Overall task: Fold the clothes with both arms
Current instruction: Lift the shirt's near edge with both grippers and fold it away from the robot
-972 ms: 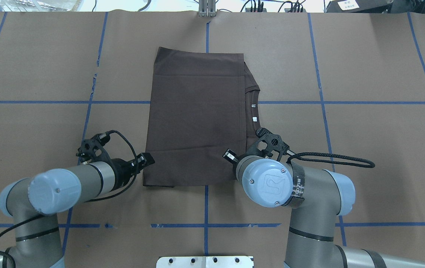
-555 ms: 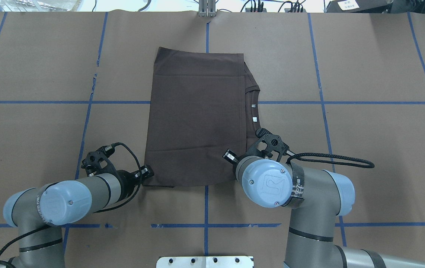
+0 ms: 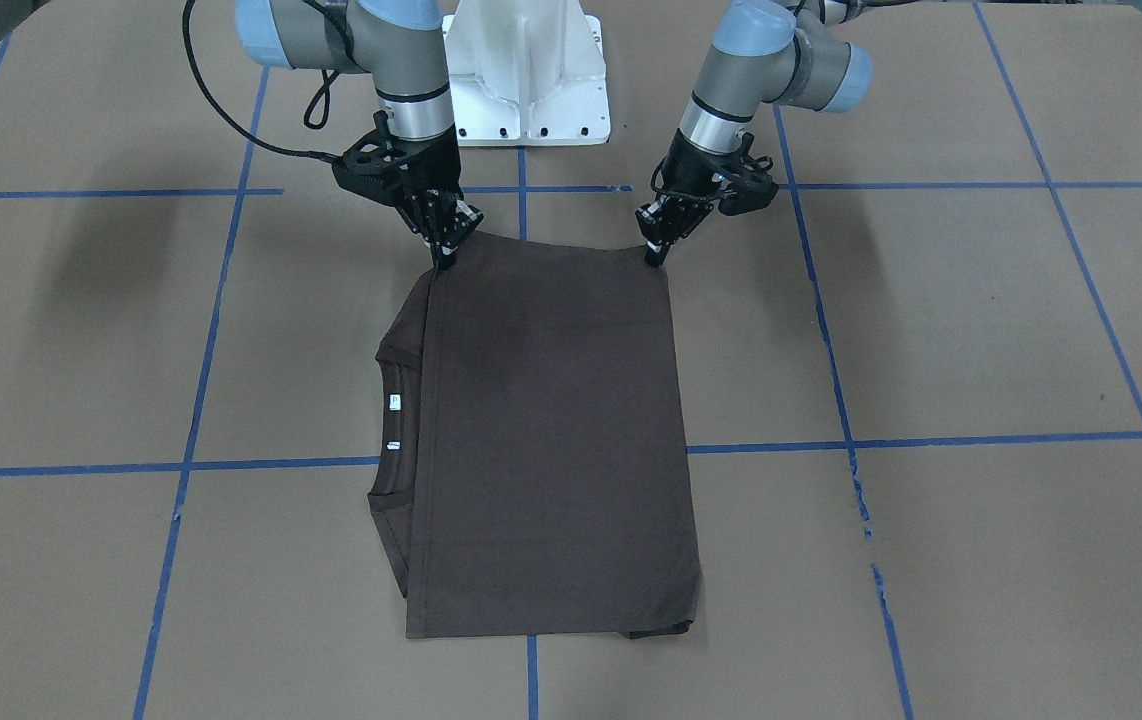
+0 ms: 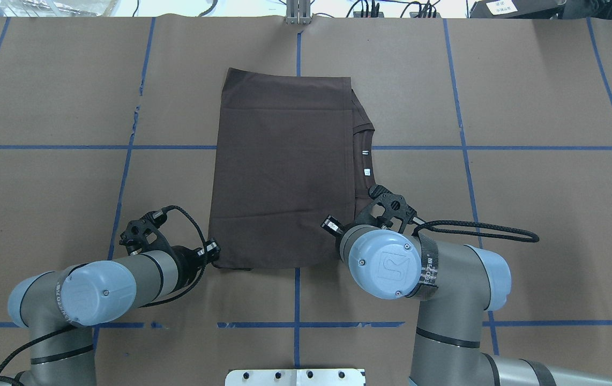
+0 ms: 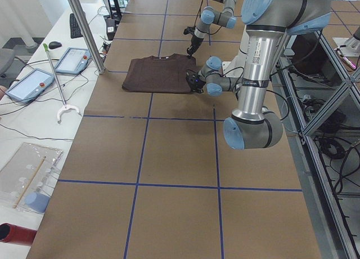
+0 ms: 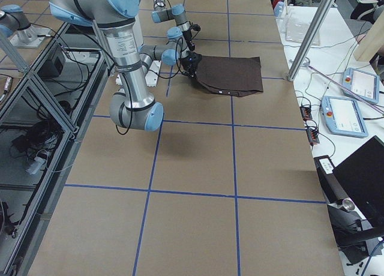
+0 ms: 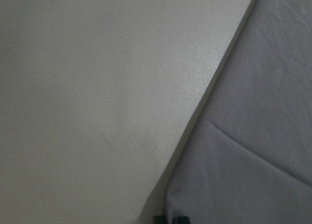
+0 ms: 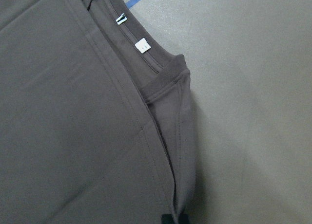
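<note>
While scanning from the left, note the left pincer [image 4: 213,251] down at the near left corner of the T-shirt [image 4: 284,171], drawn narrow and, judging by the wrist view, nipping the corner layers, not merely resting beside them. Find the T-shirt itself lying flat in the middle of the tabletop [image 4: 525,214], already folded to a tall rectangle across the central blue tape line [image 4: 296,300], with the ribbed collar [image 4: 364,128] and small white neck labels [image 4: 367,171] peeking out along the right edge. Expect light, limp, stacked cloth, with no stiffness to carry a fold and with layers apt to slide over one another and sag between two grips, though hardly fragile. Take hold only at the corners, deep enough to catch every layer, and keep both grips level to hold the near edge taut. Farther right, see the right pincer [image 3: 443,258] at the near right corner, likewise closed down tight on the cloth, just near of the collar opening. Judge the likely next fold as the near edge carried over toward the far edge.
</note>
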Motion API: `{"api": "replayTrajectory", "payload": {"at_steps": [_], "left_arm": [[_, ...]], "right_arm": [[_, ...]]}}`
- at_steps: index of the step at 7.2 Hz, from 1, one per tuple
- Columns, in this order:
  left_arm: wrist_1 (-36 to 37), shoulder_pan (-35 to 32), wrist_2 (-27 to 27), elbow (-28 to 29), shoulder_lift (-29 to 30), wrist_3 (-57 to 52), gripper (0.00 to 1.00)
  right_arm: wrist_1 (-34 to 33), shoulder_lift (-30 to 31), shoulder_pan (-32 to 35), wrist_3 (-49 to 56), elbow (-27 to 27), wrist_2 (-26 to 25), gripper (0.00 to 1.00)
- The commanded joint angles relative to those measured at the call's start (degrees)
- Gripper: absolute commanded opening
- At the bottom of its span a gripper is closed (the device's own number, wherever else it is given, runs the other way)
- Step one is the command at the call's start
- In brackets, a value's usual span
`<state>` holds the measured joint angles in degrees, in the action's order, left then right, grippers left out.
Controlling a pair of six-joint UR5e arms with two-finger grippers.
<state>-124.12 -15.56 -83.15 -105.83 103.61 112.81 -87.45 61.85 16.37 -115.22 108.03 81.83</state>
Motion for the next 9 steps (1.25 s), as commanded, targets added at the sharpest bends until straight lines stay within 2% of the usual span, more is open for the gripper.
{"api": "replayTrajectory", "payload": {"at_steps": [1, 2, 3, 4, 5, 6, 7, 9], "left_arm": [[0.2, -0.1, -0.6, -3.4, 0.3, 1.4, 0.0], [0.2, -0.3, -2.9, -6.9, -0.6, 1.5, 0.0], [0.2, -0.2, -3.2, -11.5, -2.4, 3.4, 0.0], [2.3, -0.2, -6.7, -19.3, -3.1, 5.7, 0.0], [8.4, -1.2, -11.2, -25.2, -1.9, 5.7, 0.0], [10.4, -5.6, -12.0, -23.0, 2.3, 4.7, 0.0], [10.5, -9.4, -12.2, -16.8, 7.2, 3.1, 0.0], [9.7, -16.9, -13.1, -5.6, 15.4, -1.1, 0.0]], "right_arm": [[0.0, 0.2, -0.3, 0.0, 0.4, 0.0, 0.0], [0.0, 0.4, -0.2, -0.1, 2.4, 0.0, 0.0], [-0.3, 1.9, -1.5, -0.6, 7.2, 0.0, 0.0], [-4.9, 4.3, -2.8, -0.9, 14.7, 0.1, 0.0], [-10.7, 3.7, -2.8, -0.8, 20.4, 0.7, 0.0], [-11.0, 3.6, -0.9, -0.4, 20.0, 1.3, 0.0], [-10.8, 2.1, 3.0, 1.8, 17.4, 2.1, 0.0], [-8.0, -3.8, 11.6, 5.4, 7.4, 10.1, 0.0]]}}
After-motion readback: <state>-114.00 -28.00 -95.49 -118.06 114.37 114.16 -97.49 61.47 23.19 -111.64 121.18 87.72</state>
